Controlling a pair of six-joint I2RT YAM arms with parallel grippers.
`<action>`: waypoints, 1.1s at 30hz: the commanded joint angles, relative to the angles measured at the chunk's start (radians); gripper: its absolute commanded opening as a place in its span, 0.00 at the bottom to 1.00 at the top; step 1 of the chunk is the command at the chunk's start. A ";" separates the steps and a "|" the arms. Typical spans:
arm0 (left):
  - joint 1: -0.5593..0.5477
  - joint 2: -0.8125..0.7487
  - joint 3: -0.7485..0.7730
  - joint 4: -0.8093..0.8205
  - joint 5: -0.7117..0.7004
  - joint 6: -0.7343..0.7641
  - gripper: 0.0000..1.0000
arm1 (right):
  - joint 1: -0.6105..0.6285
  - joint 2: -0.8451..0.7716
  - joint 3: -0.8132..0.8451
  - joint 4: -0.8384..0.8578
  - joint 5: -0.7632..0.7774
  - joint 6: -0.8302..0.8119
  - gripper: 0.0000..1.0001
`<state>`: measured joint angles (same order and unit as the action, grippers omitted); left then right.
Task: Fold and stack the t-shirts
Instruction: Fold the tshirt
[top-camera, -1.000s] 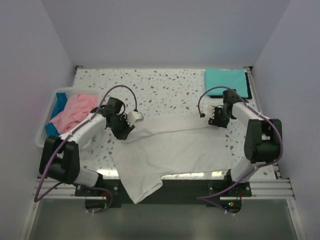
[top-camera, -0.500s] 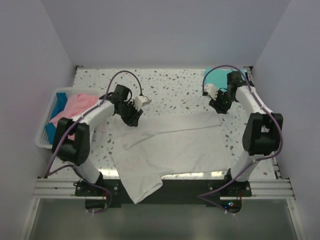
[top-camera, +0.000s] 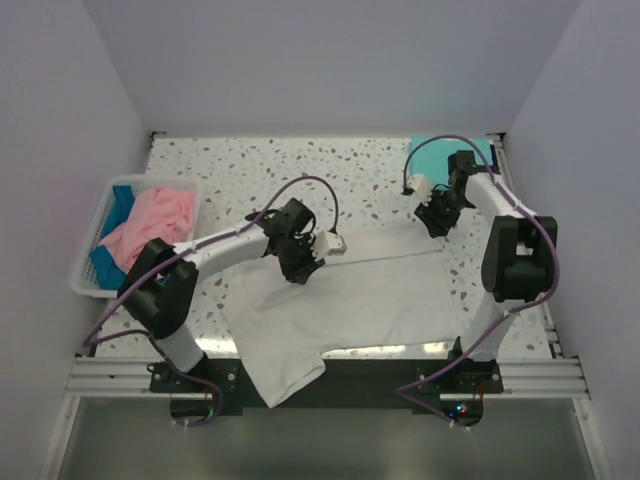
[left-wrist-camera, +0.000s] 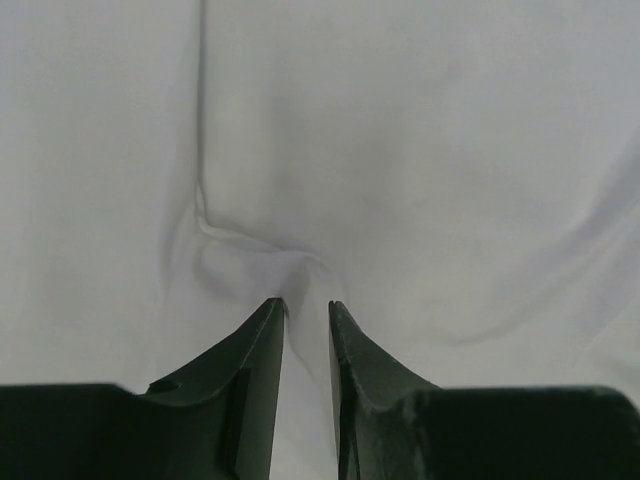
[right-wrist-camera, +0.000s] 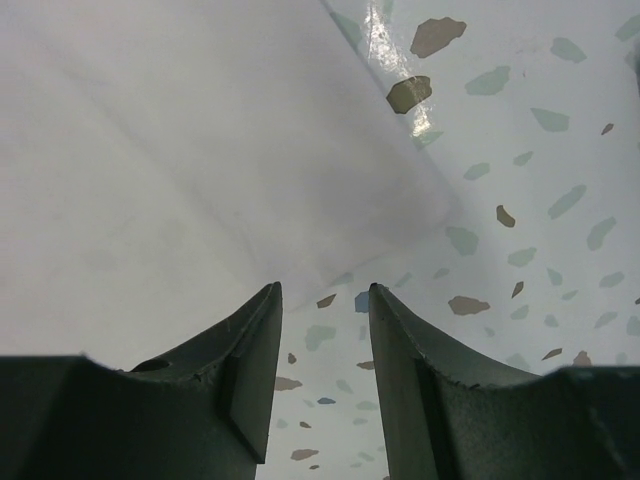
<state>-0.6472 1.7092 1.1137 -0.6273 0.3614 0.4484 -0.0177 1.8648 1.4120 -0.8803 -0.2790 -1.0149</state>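
Note:
A white t-shirt (top-camera: 350, 300) lies spread across the table's near half, one end hanging over the front edge. My left gripper (top-camera: 298, 266) is just above the cloth, in from its far edge and left of the middle. In the left wrist view it (left-wrist-camera: 306, 305) is part open over a puckered fold of the white cloth (left-wrist-camera: 400, 150). My right gripper (top-camera: 433, 221) hovers at the shirt's far right corner. Seen from the right wrist it (right-wrist-camera: 325, 290) is open, with bare table between the fingers and the shirt's edge (right-wrist-camera: 150, 150) just past them. A folded teal t-shirt (top-camera: 440, 153) lies at the back right.
A white lattice basket (top-camera: 82, 270) at the left edge holds a pink t-shirt (top-camera: 150, 222) and a blue one (top-camera: 120, 200). Speckled tabletop (top-camera: 340, 170) stretches behind the white shirt. Walls close in on three sides.
My left gripper moved right over the white shirt, leaving the upper left part of the cloth where it was. My right gripper stayed near the far right corner.

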 joint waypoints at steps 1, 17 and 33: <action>-0.035 -0.106 -0.009 -0.031 -0.125 0.044 0.30 | 0.005 -0.056 -0.013 -0.014 -0.002 0.012 0.44; 0.360 -0.146 -0.071 -0.042 -0.151 -0.056 0.29 | 0.114 -0.053 -0.079 0.083 0.080 0.122 0.43; 0.475 0.295 0.182 0.020 -0.230 -0.076 0.25 | 0.127 0.105 -0.110 0.268 0.244 0.203 0.45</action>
<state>-0.1997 1.8782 1.2243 -0.6552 0.1543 0.3756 0.1085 1.8935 1.2583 -0.7132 -0.0914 -0.8413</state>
